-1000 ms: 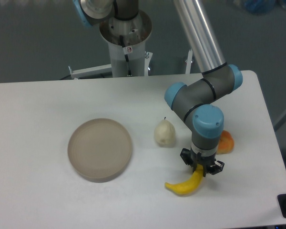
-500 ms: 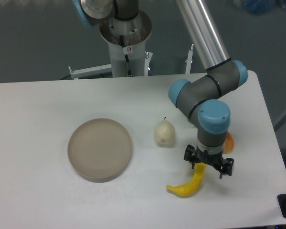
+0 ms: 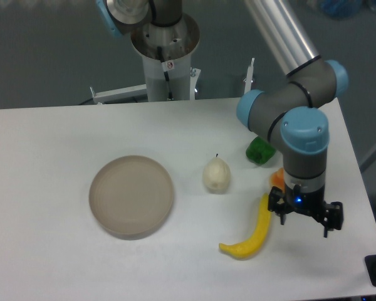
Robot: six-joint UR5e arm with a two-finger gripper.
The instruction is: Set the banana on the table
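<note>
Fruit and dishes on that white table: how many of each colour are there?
Yellow: 1, the banana
Cream: 1, the pear-shaped fruit
Green: 1, a fruit partly behind the arm
Orange: 1, a fruit mostly hidden by the gripper
Beige: 1, the round plate
Total: 5

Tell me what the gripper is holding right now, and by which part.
Nothing: the gripper is clear of the banana, which lies on the table.
</note>
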